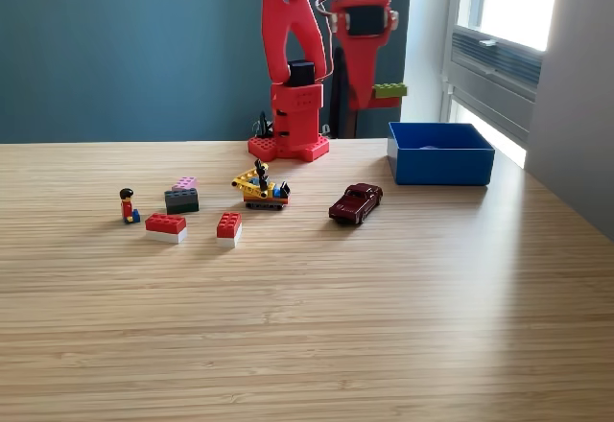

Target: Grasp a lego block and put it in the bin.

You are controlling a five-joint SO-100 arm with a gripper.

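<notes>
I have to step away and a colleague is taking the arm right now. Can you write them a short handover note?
Gripper: raised above the table, shut on a green lego block, just to the exterior view's left of the blue bin.
Bin: by the table's far edge on the exterior view's right; a bit of something purple shows inside it from this angle.
Done: the block is grasped and lifted.
Left: carry it over the bin and release.
On the table: two red-and-white blocks, a dark block with a pink one behind it, a minifigure, a yellow vehicle, a dark red toy car.

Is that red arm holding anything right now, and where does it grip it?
Yes: the gripper holds a green lego block by its end on the exterior view's left.
</notes>
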